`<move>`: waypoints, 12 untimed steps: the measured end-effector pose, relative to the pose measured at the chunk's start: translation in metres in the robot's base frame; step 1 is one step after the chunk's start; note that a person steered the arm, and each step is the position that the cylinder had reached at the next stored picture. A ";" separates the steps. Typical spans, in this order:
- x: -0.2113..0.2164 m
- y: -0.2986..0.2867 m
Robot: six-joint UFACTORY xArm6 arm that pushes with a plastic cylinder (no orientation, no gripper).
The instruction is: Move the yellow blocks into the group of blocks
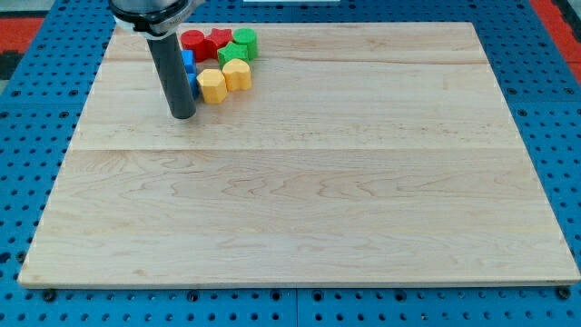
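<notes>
Two yellow blocks lie near the view's top left: a hexagonal one (211,85) and another (237,74) just right of it and slightly higher, touching it. Above them sit a red round block (193,40), a red star-like block (218,39), a green round block (244,41) and a green block (231,54). Two blue blocks (189,62) (194,84) are partly hidden behind my rod. My tip (182,115) rests on the board just left of and below the hexagonal yellow block, close to it.
The wooden board (300,182) lies on a blue pegboard surface (27,109) that surrounds it. The arm's dark body (150,11) hangs over the board's top left corner.
</notes>
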State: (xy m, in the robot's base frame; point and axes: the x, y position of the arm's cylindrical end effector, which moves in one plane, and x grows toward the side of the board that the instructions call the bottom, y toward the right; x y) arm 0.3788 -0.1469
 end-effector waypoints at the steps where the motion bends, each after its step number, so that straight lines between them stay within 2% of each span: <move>1: -0.016 0.000; 3: -0.034 -0.018; 4: -0.026 -0.019; 5: 0.021 -0.018; 6: 0.026 0.033; 7: 0.020 0.049; 9: -0.019 0.049; 12: -0.030 0.044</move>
State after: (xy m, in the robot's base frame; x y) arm 0.3488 -0.1025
